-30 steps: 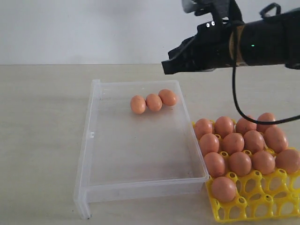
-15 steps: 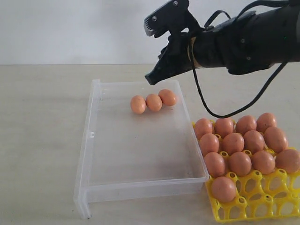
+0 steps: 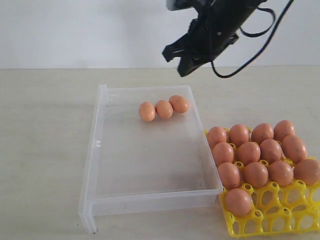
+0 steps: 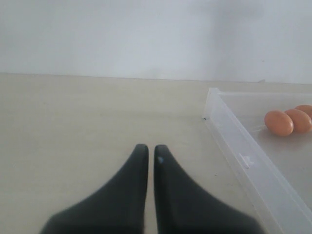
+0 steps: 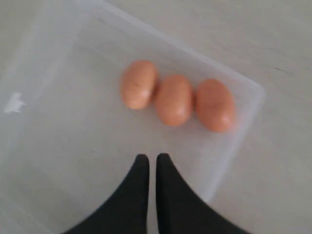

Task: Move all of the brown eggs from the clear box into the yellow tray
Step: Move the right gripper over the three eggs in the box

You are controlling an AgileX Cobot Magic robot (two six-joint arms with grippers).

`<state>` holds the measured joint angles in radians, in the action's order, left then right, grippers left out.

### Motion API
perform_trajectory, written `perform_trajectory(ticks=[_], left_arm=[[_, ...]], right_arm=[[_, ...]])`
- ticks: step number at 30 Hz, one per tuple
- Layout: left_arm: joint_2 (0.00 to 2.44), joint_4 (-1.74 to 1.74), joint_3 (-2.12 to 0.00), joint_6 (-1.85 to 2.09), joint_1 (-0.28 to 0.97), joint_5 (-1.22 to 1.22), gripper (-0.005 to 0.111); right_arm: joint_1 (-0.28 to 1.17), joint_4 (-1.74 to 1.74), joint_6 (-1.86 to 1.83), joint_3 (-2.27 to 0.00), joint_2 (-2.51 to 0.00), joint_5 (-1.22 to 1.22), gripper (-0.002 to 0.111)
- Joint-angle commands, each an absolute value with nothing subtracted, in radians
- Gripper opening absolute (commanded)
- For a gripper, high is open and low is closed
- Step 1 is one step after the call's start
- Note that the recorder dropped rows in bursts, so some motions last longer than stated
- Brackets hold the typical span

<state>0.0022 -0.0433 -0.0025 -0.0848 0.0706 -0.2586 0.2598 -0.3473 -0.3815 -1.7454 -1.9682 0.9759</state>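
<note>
Hovering clenched and empty above the box (image 3: 93,150), the right jaws face three eggs (image 3: 164,109) remaining at its far end, while thirteen already sit in the tray (image 3: 280,220); left jaws clenched too.

You have soft, even, fairly bright light in all three views, with no hard shadows and no strong glare. In your exterior view the brown eggs (image 3: 163,108) carry dull highlights on top, which points to light from above, and the table (image 3: 45,150) looks pale. Your right wrist view is soft: eggs and clear box (image 5: 73,126) lack crisp edges. The left gripper (image 4: 147,148) and right gripper (image 5: 148,158) show as dark, blurred shapes near the lens.
</note>
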Motion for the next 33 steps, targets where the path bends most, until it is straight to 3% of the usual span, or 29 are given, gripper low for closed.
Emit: perform_trajectory(ticks=[1, 3, 7, 10, 22, 33], left_arm=[[0.0, -0.041, 0.0, -0.083, 0.067, -0.255, 0.004], [0.0, -0.041, 0.0, -0.083, 0.067, -0.255, 0.004], [0.0, -0.041, 0.0, -0.083, 0.067, -0.255, 0.004], [0.0, -0.041, 0.0, -0.083, 0.067, -0.255, 0.004], [0.0, -0.041, 0.0, -0.083, 0.067, -0.255, 0.004], [0.0, -0.041, 0.0, -0.083, 0.067, -0.255, 0.004]], right_arm=[[0.275, -0.45, -0.466, -1.899, -2.083, 1.01, 0.001], [0.28, -0.458, -0.499, -1.938, -2.126, 1.008, 0.008], [0.29, -0.464, -0.511, -1.956, -2.197, 0.966, 0.035], [0.29, -0.469, -0.501, -1.956, -2.237, 0.931, 0.049], [0.29, -0.402, -0.411, -1.956, -2.322, 0.777, 0.048], [0.29, -0.303, -0.303, -1.956, -2.358, 0.821, 0.048]])
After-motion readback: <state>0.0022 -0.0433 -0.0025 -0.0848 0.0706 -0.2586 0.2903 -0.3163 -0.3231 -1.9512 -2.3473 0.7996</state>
